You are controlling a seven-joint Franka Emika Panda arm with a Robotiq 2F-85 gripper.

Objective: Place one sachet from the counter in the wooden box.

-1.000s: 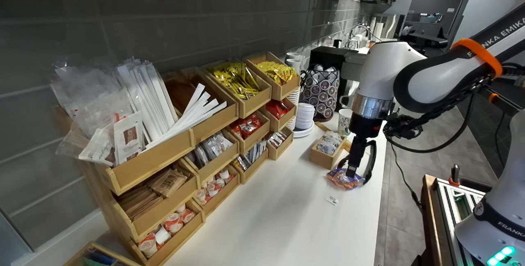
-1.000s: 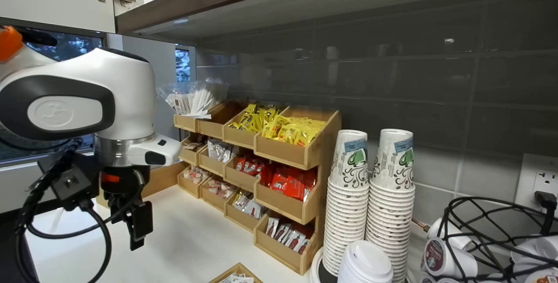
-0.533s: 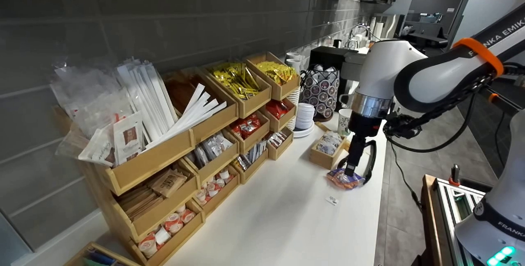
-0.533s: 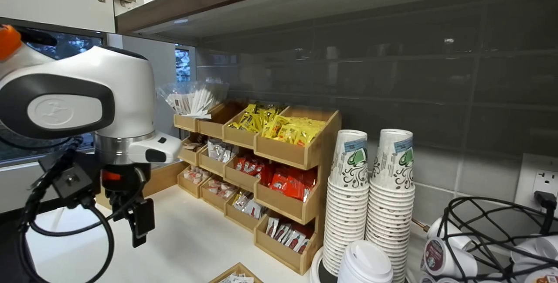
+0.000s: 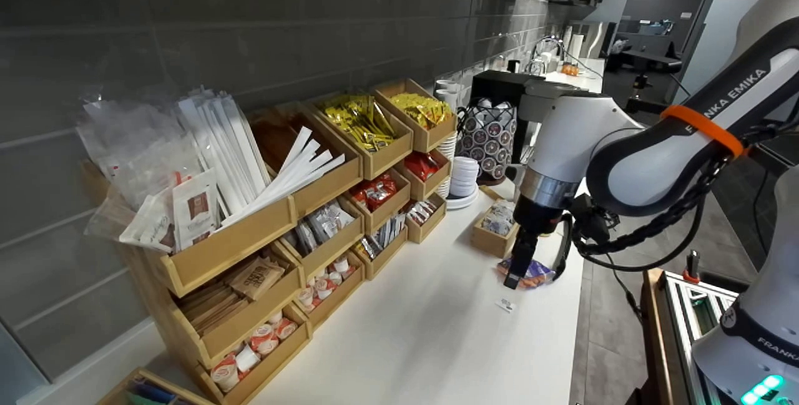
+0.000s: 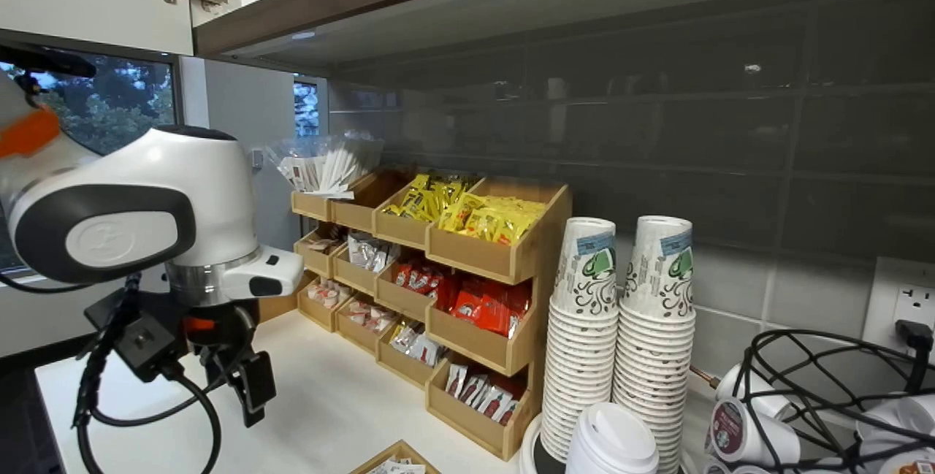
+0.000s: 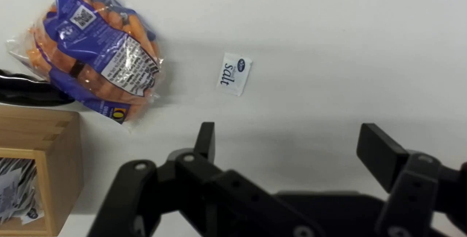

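White worktop (image 5: 424,355) along a dark tiled wall (image 5: 262,37), tiered wooden rack (image 5: 328,193) standing against the tiles. My arm (image 5: 649,171) hangs in from the right side of an exterior view; the lettered link (image 5: 743,90), orange band (image 5: 702,127) around it, slants down to the white wrist section (image 5: 565,136), silver collar (image 5: 548,190) below that. Wrist isn't plumb: it's tilted in both exterior views, lower end angled toward the rack side. I have the jaws pointing down, raised over the worktop (how high, can't tell from my feeds). They're spread wide, bare worktop showing between them in the wrist view, and I'm holding nothing. Target sachet (image 7: 234,74), white, printed "salt", lies flat on the worktop, ahead of the gap, closer to the jaw on the left of that view, untouched. Bag of carrots (image 7: 105,54) lies near the sachet, apart from it; one jaw overlaps the bag (image 5: 538,273) in an exterior view, line of sight only. Small wooden box (image 7: 64,164), more packets (image 7: 14,193) inside, is just beside the bag. Touching or not, can't tell.
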